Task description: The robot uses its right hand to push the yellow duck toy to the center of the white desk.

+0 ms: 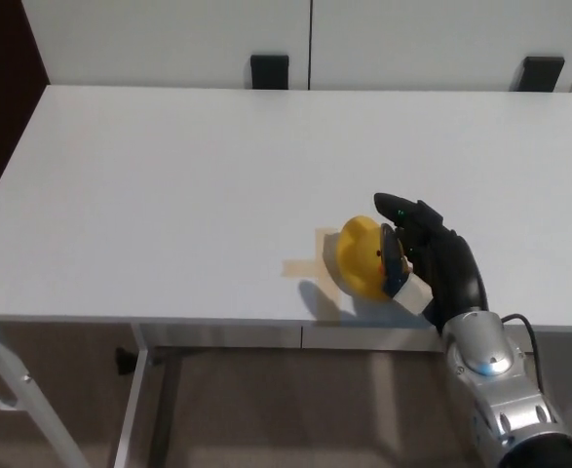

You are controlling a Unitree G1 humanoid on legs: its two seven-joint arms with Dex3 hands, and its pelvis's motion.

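We see the tape cross (310,261) partly covered by the yellow duck (362,255). The right hand (430,261) hides the duck's right side. The counter (169,175) runs off the picture's right edge.

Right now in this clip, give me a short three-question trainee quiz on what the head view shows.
1. True or false: the right hand touches the yellow duck toy.
2. The duck partly covers which mark on the white desk? A) tape cross B) red circle C) black square
3. Fill in: the left hand is ____ in this view.

Key:
1. True; the hand presses against the duck's right side.
2. A; the tan tape cross shows just left of the duck.
3. Not visible.
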